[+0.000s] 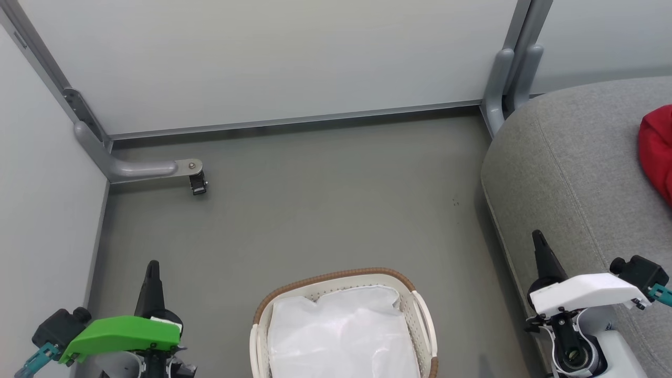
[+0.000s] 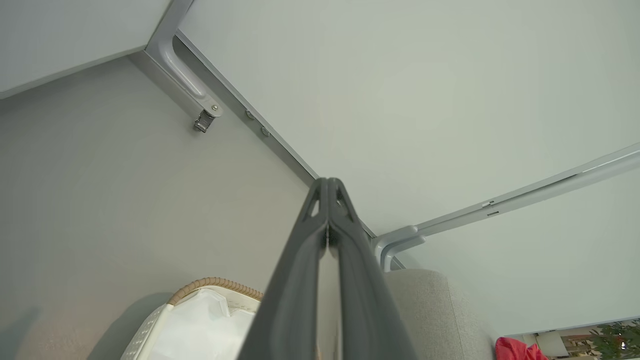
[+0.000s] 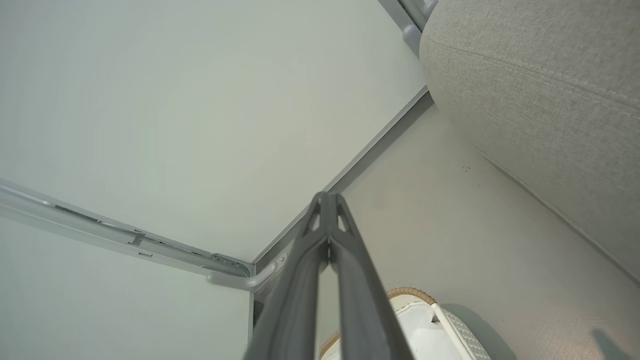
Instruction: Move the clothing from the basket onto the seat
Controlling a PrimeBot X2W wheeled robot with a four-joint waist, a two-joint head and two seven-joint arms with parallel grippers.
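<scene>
The cream basket [image 1: 422, 315] with its brown woven rim stands on the floor at the bottom centre, and inside it I see just the white liner [image 1: 341, 336]. Red clothing [image 1: 656, 149] lies on the grey seat [image 1: 567, 173] at the right edge of the head view. In the left wrist view the clothing [image 2: 517, 349] shows red at the bottom right, beyond the seat [image 2: 430, 310] and the basket [image 2: 210, 287]. My left gripper [image 1: 153, 269] is shut and empty, left of the basket. My right gripper [image 1: 537, 237] is shut and empty over the seat's front edge.
Pale partition walls [image 1: 294, 58] close the corner behind the grey floor [image 1: 325, 210]. A grey bracket foot with a black caster [image 1: 197, 182] juts out at the left, and a grey post [image 1: 506, 79] stands by the seat's back corner.
</scene>
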